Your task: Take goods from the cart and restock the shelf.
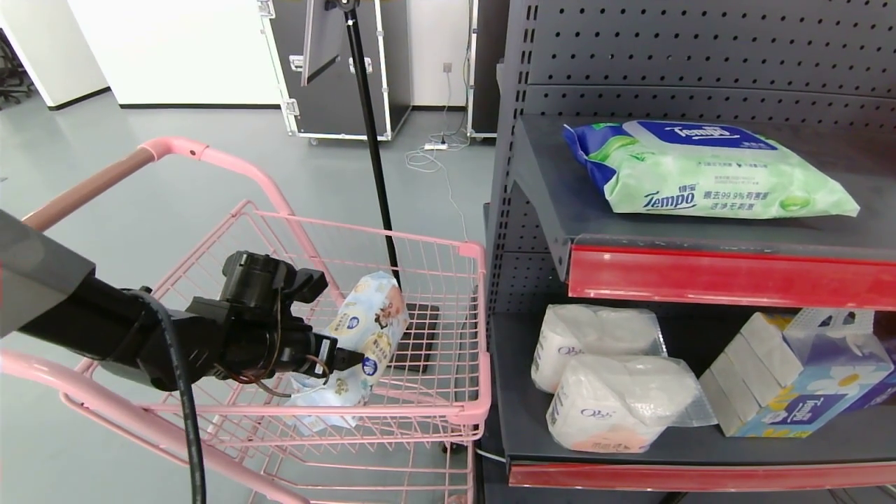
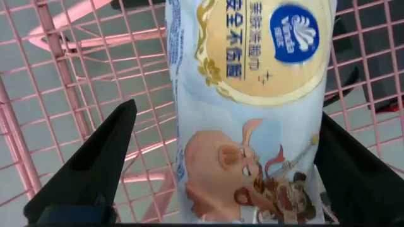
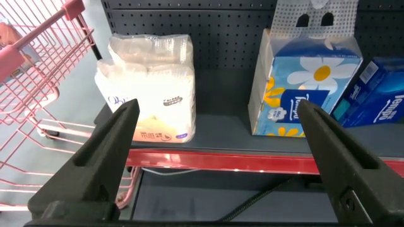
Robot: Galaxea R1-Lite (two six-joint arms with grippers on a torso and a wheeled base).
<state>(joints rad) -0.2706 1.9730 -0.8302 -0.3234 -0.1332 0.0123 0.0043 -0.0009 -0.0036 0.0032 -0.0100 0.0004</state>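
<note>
Inside the pink cart [image 1: 470, 409], a soft, light wipes pack [image 1: 371, 315] leaned on end. The left gripper [image 1: 353, 360] straddled it, fingers spread, not clamped. Its slick film probably needs a mid-body squeeze. The right gripper [image 3: 218, 110] gaped before the shelf [image 3: 221, 161].

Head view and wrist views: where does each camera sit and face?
Head view: on the head, facing forward and down at cart and shelf; left arm shows.
Left wrist view: on that wrist, facing down into the cart at a pack between its open jaws.
Right wrist view: on that wrist, facing the shelf's tissues past its open jaws.
Shared: head and left wrist views show the pack.
</note>
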